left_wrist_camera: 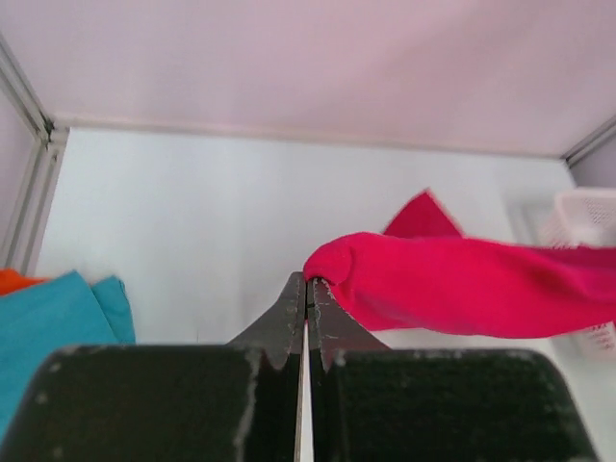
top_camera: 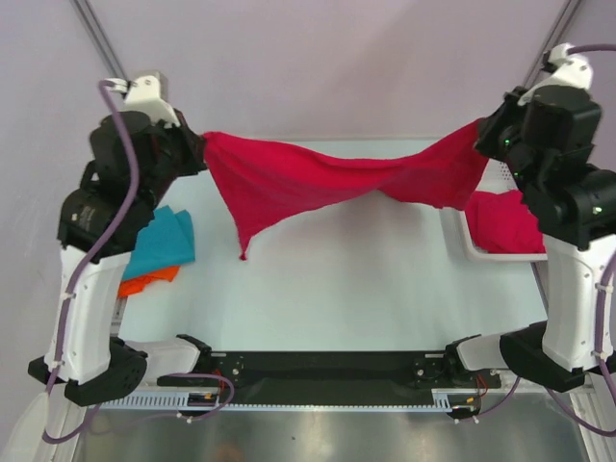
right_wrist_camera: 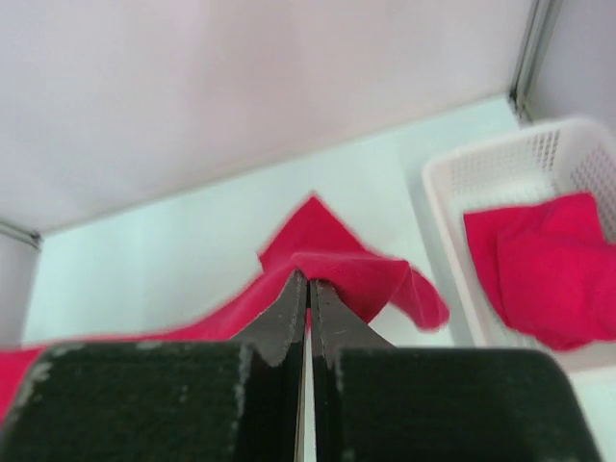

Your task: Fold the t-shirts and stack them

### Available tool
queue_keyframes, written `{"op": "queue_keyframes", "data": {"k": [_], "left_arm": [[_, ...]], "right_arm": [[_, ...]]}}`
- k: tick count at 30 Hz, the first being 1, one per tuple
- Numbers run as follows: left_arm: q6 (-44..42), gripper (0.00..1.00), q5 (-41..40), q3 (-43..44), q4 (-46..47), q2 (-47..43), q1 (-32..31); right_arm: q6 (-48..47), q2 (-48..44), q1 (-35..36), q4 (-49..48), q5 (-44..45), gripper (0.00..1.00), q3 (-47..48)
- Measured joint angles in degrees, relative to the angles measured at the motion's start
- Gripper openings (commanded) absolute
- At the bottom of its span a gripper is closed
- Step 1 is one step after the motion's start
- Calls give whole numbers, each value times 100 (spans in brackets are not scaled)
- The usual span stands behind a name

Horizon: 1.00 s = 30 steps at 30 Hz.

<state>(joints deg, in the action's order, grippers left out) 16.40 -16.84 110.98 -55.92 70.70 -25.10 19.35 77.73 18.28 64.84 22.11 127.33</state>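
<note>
Pale worktop [top_camera: 337, 289], enclosed by lilac walls [top_camera: 337, 67]. Crimson t-shirt [top_camera: 327, 178] is being held aloft above it, long axis running left to right, one corner pointing down; its ends are being pinched by the fully closed left gripper [left_wrist_camera: 308, 284] and right gripper [right_wrist_camera: 308, 279].

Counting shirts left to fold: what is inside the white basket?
The white basket holds crimson red cloth, creased into two visible sections, possibly more than one t-shirt. Whether anything lies beneath it cannot be seen.

left jaws: pinched on red t-shirt [left_wrist_camera: 462, 284] | teal t-shirt [left_wrist_camera: 58, 327]: lower left
</note>
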Motion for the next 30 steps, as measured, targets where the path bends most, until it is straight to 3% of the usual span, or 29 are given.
{"op": "queue_keyframes", "data": {"k": [5, 9, 13, 20, 24, 30], "left_arm": [[-153, 0, 20, 1515, -219, 474, 262], [-212, 0, 584, 2555, -197, 1261, 1141], [-188, 0, 1276, 2767, -13, 2245, 1838], [151, 0, 2286, 3281, 256, 4944, 2437], [468, 0, 2885, 3318, 317, 5727, 2693], [809, 0, 3613, 3440, 802, 5453, 2769]], "right_arm": [[-140, 568, -9, 240, 170, 0, 1593], [-188, 1102, -356, 168, -22, 0, 1952], [-181, 2133, -800, -66, -365, 0, 2159], [-177, 4614, -1386, -503, -946, 0, 2610], [-136, 4905, -1799, -592, -1228, 0, 2590], [-166, 4393, -2164, -1049, -1349, 0, 2599]]}}
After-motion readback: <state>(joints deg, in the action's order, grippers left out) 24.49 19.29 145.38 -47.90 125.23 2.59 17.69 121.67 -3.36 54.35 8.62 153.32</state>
